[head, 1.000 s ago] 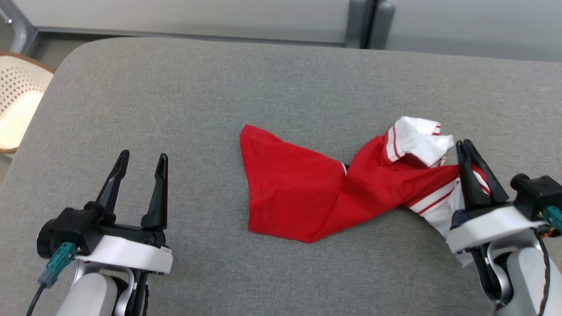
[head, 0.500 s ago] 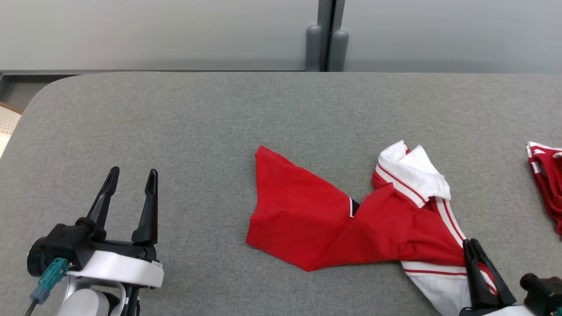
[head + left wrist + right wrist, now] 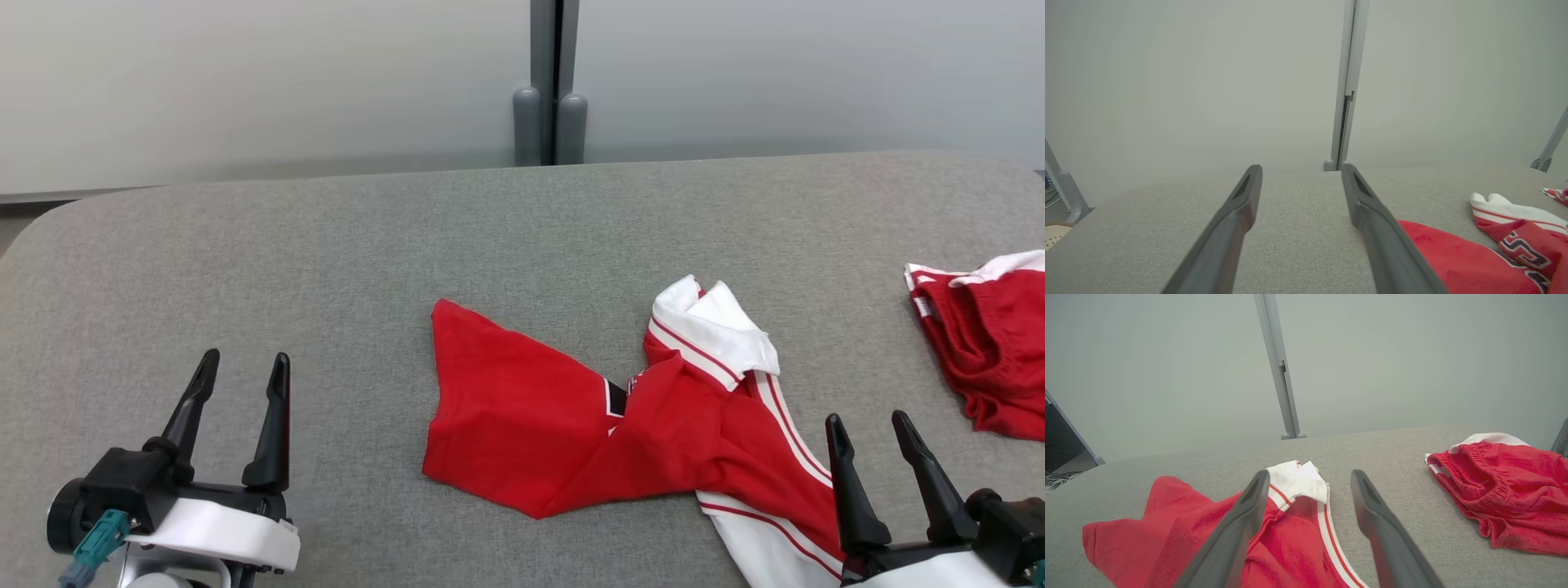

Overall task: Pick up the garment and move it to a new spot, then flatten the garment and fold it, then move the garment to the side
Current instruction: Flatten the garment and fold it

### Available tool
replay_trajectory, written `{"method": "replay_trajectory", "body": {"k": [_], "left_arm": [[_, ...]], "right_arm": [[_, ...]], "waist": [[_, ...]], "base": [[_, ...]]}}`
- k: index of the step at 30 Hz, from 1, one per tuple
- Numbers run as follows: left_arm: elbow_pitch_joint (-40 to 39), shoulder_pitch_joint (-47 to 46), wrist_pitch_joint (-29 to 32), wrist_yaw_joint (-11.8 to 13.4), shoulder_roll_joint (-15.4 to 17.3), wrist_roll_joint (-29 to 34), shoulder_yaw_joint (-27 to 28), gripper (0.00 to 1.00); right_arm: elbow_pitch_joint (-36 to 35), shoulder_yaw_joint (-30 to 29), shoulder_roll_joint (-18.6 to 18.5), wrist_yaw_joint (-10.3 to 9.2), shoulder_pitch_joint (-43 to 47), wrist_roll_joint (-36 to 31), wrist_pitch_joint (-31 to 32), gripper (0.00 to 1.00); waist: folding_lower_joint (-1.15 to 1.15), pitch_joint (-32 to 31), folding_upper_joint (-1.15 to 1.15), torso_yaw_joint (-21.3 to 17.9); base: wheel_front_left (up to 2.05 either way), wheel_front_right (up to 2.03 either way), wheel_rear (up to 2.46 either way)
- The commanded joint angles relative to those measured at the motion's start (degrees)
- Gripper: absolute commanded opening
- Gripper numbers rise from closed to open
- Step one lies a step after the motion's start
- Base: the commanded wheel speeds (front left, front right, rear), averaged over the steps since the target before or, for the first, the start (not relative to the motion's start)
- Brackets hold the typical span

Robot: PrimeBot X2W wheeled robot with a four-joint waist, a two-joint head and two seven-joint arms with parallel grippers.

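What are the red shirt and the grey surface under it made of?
Red shirt: soft matte knit cloth, perhaps cotton or polyester; it creases and drapes limply.
Grey surface: matte woven fabric cover, its fine speckled weave shows; perhaps padded, given rounded corners.

A grey fabric-covered table [image 3: 326, 269] with rounded corners spread across the scene. Near its right edge lay a crumpled pair of red shorts [image 3: 988, 359] with a gathered waistband and white trim. Beyond the table's far edge stood plain pale wall panels [image 3: 245, 82], joined by an upright grey post [image 3: 545, 73] with two rounded feet [image 3: 540, 131] at its base. In the left wrist view a cream perforated chair [image 3: 1052, 241] showed past the table's left corner, and a slanted grey leg [image 3: 1549, 149] stood at far right. Loose cables [image 3: 1057, 479] lay on the floor.
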Motion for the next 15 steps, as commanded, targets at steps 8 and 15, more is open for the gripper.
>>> {"method": "replay_trajectory", "body": {"k": [8,15], "left_arm": [[-1.61,0.77,1.01,0.47,0.14,-0.22,-1.07,1.0],[-1.2,-0.26,2.72,-0.86,-0.26,-0.03,-3.48,1.0]], "right_arm": [[-1.7,-0.14,-0.13,-0.02,-0.49,-0.03,0.51,1.0],[-1.82,0.03,-0.05,-0.02,-1.02,0.41,0.33,1.0]], "waist": [[0.0,0.1,0.0,-1.37],[0.0,1.23,0.0,-1.7]], "base": [[0.0,0.0,0.0],[0.0,0.0,0.0]]}}
